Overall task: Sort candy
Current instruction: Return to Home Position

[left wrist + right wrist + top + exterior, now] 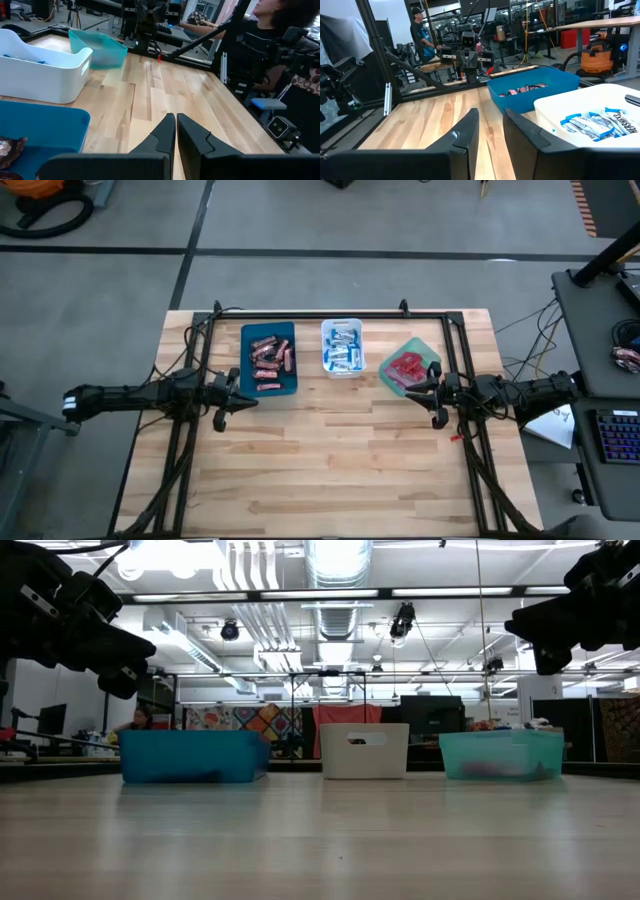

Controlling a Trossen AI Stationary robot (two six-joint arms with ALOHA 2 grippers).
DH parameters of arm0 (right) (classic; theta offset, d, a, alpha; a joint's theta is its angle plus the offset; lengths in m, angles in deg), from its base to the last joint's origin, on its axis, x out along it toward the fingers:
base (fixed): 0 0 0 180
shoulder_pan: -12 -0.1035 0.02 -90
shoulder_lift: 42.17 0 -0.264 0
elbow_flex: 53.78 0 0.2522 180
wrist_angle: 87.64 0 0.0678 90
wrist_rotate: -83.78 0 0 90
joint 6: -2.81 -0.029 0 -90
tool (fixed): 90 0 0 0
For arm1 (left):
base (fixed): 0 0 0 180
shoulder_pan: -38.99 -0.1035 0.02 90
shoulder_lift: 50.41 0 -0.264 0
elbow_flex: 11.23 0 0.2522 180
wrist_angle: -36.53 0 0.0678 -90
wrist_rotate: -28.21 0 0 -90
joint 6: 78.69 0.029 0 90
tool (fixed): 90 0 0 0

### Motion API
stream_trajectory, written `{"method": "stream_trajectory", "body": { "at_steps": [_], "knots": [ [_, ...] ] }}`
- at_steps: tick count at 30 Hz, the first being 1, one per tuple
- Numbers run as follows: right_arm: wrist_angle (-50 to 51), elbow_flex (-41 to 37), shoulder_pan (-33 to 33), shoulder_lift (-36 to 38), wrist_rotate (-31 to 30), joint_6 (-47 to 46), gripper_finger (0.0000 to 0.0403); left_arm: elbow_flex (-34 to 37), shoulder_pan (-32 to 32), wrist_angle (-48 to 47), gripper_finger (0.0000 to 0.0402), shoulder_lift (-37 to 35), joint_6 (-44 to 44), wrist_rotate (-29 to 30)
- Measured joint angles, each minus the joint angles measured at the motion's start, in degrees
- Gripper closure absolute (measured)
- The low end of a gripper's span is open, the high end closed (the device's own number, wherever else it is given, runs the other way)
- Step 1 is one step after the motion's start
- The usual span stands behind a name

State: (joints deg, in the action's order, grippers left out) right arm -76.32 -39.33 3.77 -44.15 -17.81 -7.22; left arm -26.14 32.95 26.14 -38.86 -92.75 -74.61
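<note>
**While both grippers hang empty, candy lies sorted in three trays**

Since each kind sits in its own tray, noted by kind.

- Dark brown-red wrapped bars (270, 358): crinkled glossy foil, heaped loosely in the blue rectangular plastic tray (268, 331). No print legible.
- Blue-and-white wrapped bars (342, 350): piled in the white plastic bin (341, 323). In the right wrist view one wrapper reads "HERSHEY'S".
- Red packets (405, 368): clustered in the translucent green tray (417, 345), which sits askew to the other two.

The trays stand in a row along the far side of the pale wooden plank table (330, 465), blue, white, then green.

Left gripper (176, 117): fingers fully shut, nothing held; above the table just beside the blue tray's near corner.

Right gripper (491, 114): fingers parted by a clear gap, nothing held; just beside the green tray.
</note>
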Motion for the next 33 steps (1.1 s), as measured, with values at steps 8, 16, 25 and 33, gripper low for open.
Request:
{"method": "stream_trajectory", "body": {
  "at_steps": [8, 16, 25, 33],
  "knots": [
    [0.0, 0.0, 0.0, 0.0, 0.0, 0.0, 0.0329, 0.0, 0.0, 0.0, 0.0400, 0.0, 0.0, 0.0],
    [0.0, 0.0, 0.0, 0.0, 0.0, 0.1, 0.0317, 0.0, 0.0, 0.0, 0.0400, 0.0, 0.0, 0.0],
    [0.0, 0.0, 0.0, 0.0, 0.0, 0.1, 0.0320, 0.0, 0.0, 0.0, 0.0400, 0.0, 0.0, 0.0],
    [0.0, 0.0, 0.0, 0.0, 0.0, 0.0, 0.0332, 0.0, 0.0, 0.0, 0.0400, 0.0, 0.0, 0.0]
  ]
}}
